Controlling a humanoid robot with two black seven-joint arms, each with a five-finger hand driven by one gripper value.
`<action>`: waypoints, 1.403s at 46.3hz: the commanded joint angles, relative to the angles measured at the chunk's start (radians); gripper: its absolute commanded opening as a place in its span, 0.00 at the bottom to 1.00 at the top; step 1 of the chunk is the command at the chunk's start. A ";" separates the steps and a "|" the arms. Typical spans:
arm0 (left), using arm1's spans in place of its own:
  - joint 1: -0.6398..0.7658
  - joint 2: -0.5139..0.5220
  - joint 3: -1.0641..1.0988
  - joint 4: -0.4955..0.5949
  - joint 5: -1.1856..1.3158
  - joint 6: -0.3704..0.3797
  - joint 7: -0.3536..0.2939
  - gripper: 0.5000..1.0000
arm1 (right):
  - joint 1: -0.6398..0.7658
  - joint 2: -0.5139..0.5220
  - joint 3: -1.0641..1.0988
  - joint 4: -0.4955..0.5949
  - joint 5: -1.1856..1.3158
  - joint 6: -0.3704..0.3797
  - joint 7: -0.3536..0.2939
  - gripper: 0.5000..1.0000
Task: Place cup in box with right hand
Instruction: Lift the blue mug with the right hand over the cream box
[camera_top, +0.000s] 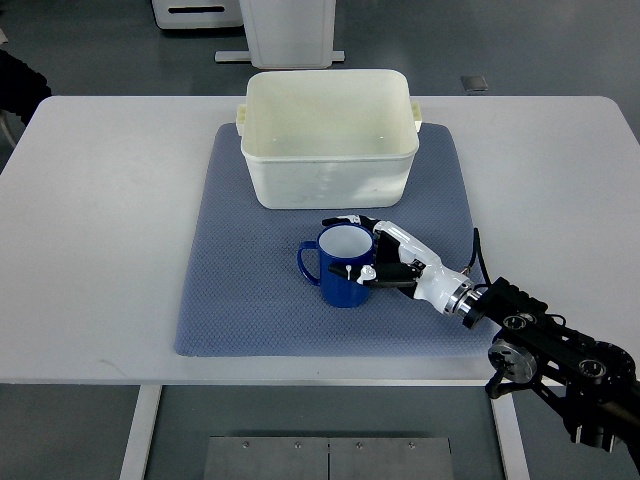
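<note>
Closing my right robot hand (368, 258) around the blue mug (343, 265), I am at the grasping step: my fingers (352, 220) curl round its far side and my thumb presses the near side, so the hand looks wrapped on the mug's body, though I judge the grip not yet proven by any lift. The mug stands upright on the blue mat (250, 290), its handle pointing away from my hand toward the picture's left, just in front of the cream plastic box (330, 175) and not touching it. The box sits at the far edge of the mat, open at the top, with nothing visible inside.

Next, as I judge it, the move calls for a firm hold, a lift high enough to clear the box's near wall, a short carry forward over the opening, then a lowering before letting go. A slack grip could let the mug tip.

Counting: one mug, one box, one mat, one white bench (100, 220), and one robot hand at work; my left arm does not show.
</note>
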 joint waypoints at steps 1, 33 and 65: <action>0.001 0.000 0.000 0.000 0.000 0.000 0.000 1.00 | 0.010 -0.008 0.001 0.011 0.001 -0.001 0.003 0.00; -0.001 0.000 0.000 0.000 0.000 0.000 0.000 1.00 | 0.222 -0.241 0.005 0.175 0.083 0.003 -0.043 0.00; 0.001 0.000 0.000 0.000 0.000 0.000 0.000 1.00 | 0.509 -0.098 0.008 -0.004 0.176 -0.178 -0.275 0.00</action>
